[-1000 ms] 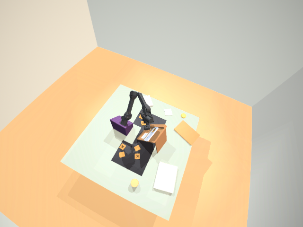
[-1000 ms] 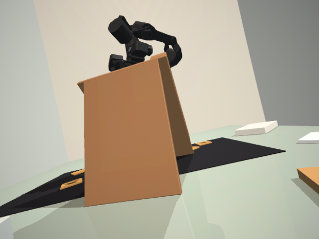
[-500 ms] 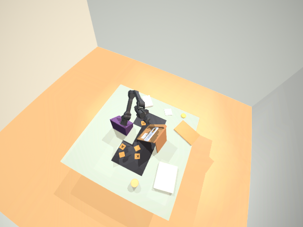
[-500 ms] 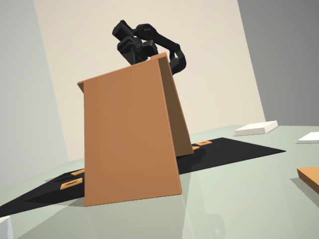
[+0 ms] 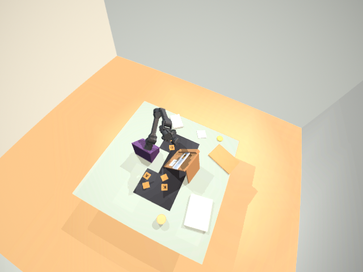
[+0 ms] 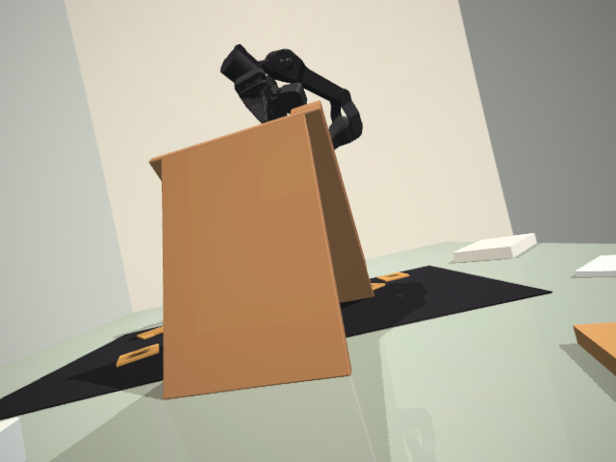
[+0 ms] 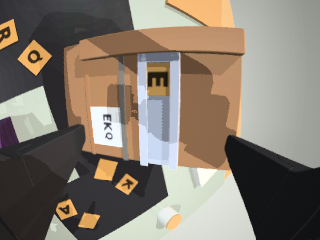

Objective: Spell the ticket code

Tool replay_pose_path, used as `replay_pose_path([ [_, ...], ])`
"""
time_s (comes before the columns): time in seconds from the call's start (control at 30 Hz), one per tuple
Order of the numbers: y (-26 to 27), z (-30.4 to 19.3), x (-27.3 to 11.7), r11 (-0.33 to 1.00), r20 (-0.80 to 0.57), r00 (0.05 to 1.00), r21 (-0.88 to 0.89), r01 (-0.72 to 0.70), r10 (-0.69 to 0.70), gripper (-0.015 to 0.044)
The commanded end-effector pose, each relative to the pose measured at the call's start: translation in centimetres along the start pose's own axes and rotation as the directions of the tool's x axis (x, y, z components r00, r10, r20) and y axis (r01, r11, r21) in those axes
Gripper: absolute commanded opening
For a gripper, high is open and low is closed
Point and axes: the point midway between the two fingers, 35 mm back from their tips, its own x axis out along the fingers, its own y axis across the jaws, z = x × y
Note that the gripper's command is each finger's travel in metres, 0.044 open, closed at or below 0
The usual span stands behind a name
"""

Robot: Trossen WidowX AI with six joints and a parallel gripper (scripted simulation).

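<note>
My gripper [image 7: 157, 137] is open and empty, above and off the brown sloped board [image 5: 193, 169] [image 6: 248, 248] [image 7: 207, 145]. The pale rail [image 7: 174, 125] holds one E tile [image 7: 158, 90] at its closed end; the rest of its channel is empty down to the open end. The ticket [image 7: 97, 120] reads EKQ. A K tile [image 5: 164, 187] [image 7: 127, 184], an A tile [image 5: 146, 175] [image 7: 65, 209] and two unmarked-looking tiles [image 5: 164, 177] [image 7: 89, 220] lie on the dark mat beyond the open end. A Q tile [image 5: 171, 147] [image 7: 34, 57] and R tile [image 7: 6, 34] lie on the other side.
A purple block [image 5: 144, 156] stands by the arm's base. A yellow-topped cylinder [image 5: 161, 219] [image 7: 173, 221] and a large white slab [image 5: 198, 212] stand beyond the tiles. An orange panel [image 5: 223, 158], a yellow disc [image 5: 219, 138] and white flat items [image 5: 176, 121] [image 5: 201, 134] lie nearer the far edges.
</note>
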Motion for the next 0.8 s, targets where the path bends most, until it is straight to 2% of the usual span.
replay_pose_path([
  [0.0, -0.2, -0.1, 0.1, 1.0, 0.002, 1.0, 0.017, -0.003, 0.003, 0.0387],
  [0.07, -0.7, -0.6, 0.3, 0.997, -0.003, 1.0, 0.077, -0.013, 0.014, 0.034],
  [0.2, -2.7, -2.7, 1.2, 0.956, -0.023, 0.998, 0.29, -0.045, 0.054, 0.034],
  [0.43, -5.4, -6.9, 3.6, 0.796, -0.062, 0.99, 0.602, -0.061, 0.123, 0.034],
  [0.63, -7.0, -11.0, 6.2, 0.6, -0.097, 0.979, 0.8, -0.031, 0.181, 0.034],
  [0.77, -7.8, -15.2, 9.2, 0.37, -0.131, 0.963, 0.928, 0.035, 0.237, 0.034],
])
